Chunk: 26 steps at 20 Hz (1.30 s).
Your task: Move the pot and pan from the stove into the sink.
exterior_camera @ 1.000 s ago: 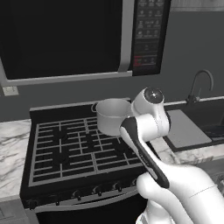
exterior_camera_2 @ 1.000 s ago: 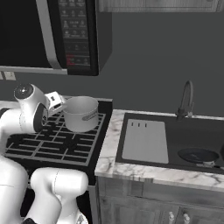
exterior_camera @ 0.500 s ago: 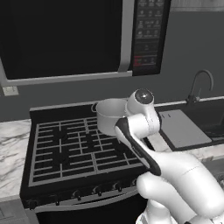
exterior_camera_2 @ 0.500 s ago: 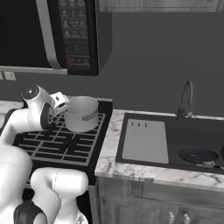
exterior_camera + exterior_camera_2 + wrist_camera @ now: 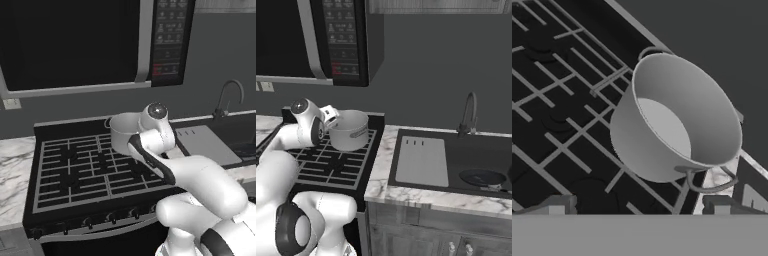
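- Reaching for the pot is the step in hand, as I judge it; the pan [image 5: 482,177] lies in the sink [image 5: 491,155] already.
- Stove [image 5: 85,170]: the pot [image 5: 125,132] stands upright on the grates at its back right corner, about 1 o'clock from the stove's middle.
- Gripper [image 5: 637,205]: released, tips spread wide, grasping nothing, short of the pot.
- Pot handle [image 5: 709,181]: the loop at 5 o'clock on the pot is nearest; advance with one tip inside the rim, one outside, then close.

base views flank stove [image 5: 90,165], hand view close
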Available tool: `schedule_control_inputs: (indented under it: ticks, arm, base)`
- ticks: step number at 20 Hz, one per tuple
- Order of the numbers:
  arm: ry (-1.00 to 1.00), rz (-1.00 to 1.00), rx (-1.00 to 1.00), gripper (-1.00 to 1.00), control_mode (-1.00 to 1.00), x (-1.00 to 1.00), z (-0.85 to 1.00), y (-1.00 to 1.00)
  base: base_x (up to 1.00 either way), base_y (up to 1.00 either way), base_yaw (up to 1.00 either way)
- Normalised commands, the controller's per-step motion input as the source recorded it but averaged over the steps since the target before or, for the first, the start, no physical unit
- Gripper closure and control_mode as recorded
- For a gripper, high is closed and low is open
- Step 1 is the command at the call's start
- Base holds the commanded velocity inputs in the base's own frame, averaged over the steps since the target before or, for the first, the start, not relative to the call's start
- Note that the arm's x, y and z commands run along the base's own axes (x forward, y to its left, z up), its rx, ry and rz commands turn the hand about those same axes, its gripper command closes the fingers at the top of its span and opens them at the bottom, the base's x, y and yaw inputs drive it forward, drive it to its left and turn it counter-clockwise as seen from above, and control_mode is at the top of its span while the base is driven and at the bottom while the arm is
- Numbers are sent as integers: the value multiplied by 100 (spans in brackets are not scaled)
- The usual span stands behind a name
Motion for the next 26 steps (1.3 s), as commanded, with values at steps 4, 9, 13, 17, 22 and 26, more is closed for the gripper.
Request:
schedule_control_inputs:
  ticks: [4, 9, 13, 17, 22, 26]
  arm:
    - [0, 1, -2, -100, -100, 39, -19, 0]
    - [0, 2, -3, -100, -100, 35, -21, 0]
    - [0, 2, -4, -100, -100, 29, -19, 0]
    - [0, 2, -3, -100, -100, 27, -19, 0]
    - [0, 2, -4, -100, -100, 25, -20, 0]
    - [2, 2, -6, -100, -100, 13, -17, 0]
  base:
    - [0, 0, 0]
    - [0, 0, 0]
    - [0, 0, 0]
    - [0, 0, 0]
    - [0, 0, 0]
    - [0, 0, 0]
